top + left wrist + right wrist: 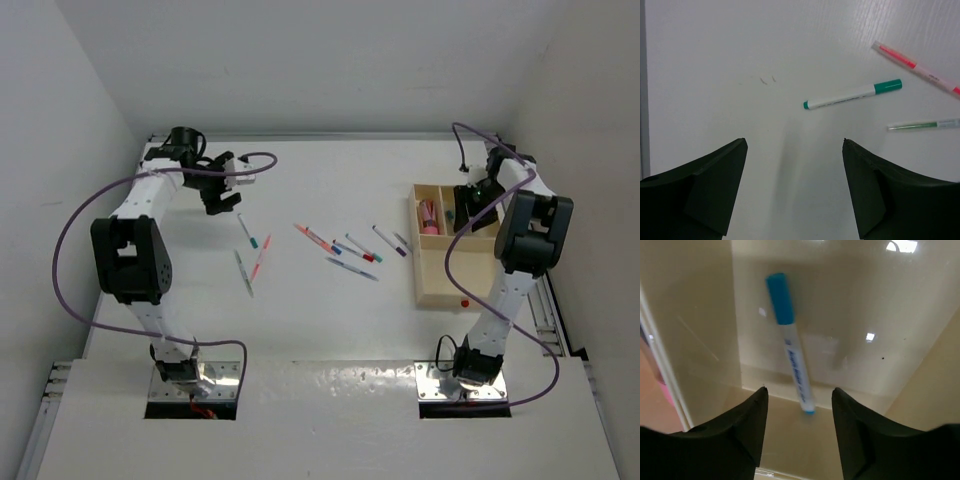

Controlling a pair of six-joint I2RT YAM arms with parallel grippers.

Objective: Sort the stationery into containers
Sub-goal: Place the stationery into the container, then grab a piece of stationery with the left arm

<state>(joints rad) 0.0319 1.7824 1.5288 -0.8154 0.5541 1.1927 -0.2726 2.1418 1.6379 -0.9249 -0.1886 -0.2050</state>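
White tabletop (330,330) all round. Blue-cap white marker (791,357) lies loose on floor of pale wood tray (445,275) compartment, below my R gripper (799,390), jaws apart, nothing held. Pink stationery (429,215) in next compartment. L gripper (794,141) wide apart over table nr teal-cap marker (852,93). Plain white walls.

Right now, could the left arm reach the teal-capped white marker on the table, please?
Probably yes: the left gripper hangs open above the table, the teal-capped marker lies ahead, apart from the red pen, nothing between.
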